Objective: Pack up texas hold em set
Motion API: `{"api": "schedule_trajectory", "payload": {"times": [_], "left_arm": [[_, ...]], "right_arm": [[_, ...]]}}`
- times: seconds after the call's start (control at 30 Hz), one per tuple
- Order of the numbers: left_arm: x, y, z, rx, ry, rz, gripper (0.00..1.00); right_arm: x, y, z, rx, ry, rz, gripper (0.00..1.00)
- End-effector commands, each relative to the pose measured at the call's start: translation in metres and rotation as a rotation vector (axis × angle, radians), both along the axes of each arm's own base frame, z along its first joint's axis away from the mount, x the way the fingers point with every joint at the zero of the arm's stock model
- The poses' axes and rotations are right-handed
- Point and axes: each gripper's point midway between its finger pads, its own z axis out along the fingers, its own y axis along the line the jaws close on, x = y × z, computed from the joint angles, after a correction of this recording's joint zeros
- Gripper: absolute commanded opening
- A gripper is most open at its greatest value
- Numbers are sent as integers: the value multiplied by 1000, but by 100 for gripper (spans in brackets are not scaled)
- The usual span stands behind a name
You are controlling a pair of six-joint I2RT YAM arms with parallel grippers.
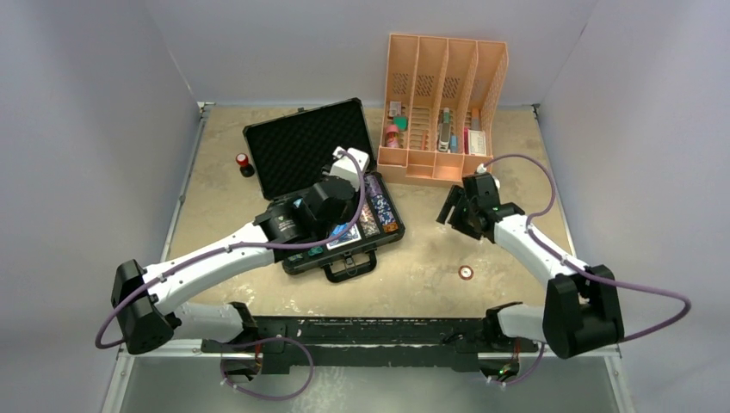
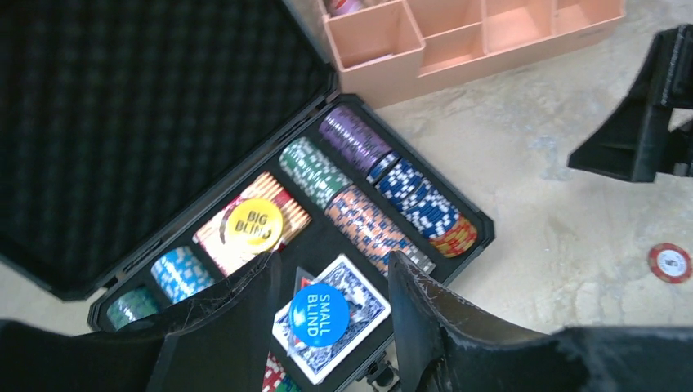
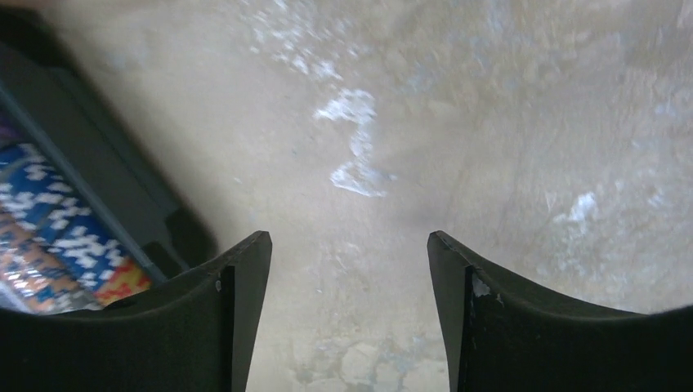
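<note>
The black briefcase point(image 1: 297, 146) lies open at mid-table, its foam lid point(image 2: 147, 106) tilted back. Its base holds rows of multicoloured chips point(image 2: 368, 220). A yellow "BIG BLIND" button point(image 2: 254, 224) lies on a red-and-cream striped pack. A blue "SMALL BLIND" button point(image 2: 319, 314) lies on a blue-backed card deck point(image 2: 364, 302). My left gripper point(image 2: 331, 278) hovers open and empty above that deck. One loose red chip point(image 1: 466, 273) lies on the table right of the case and also shows in the left wrist view point(image 2: 670, 262). My right gripper point(image 3: 349, 245) is open and empty over bare table beside the case's right edge point(image 3: 98, 163).
An orange slotted organizer point(image 1: 443, 103) stands at the back right, close behind the case's right corner point(image 2: 458, 41). A small red-topped black cylinder point(image 1: 244, 163) stands left of the lid. The right gripper's black body point(image 2: 646, 122) sits right of the case, in front of the organizer.
</note>
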Motion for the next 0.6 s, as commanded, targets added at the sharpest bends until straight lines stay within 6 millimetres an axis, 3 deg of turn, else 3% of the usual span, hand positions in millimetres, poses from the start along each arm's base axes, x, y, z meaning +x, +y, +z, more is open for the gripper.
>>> {"api": "schedule_trajectory", "payload": {"times": [0.0, 0.13, 0.37, 0.57], "left_arm": [[4, 20, 16, -87, -57, 123, 50], [0, 32, 25, -125, -80, 150, 51], [-5, 45, 35, -175, -109, 178, 53], [-6, 51, 40, -183, -121, 196, 54]], "right_arm": [[-38, -24, -26, -104, 200, -133, 76], [-63, -31, -33, -111, 284, -212, 81], [-80, -44, -40, -168, 423, -408, 96], [-92, -38, -50, -120, 486, -491, 94]]}}
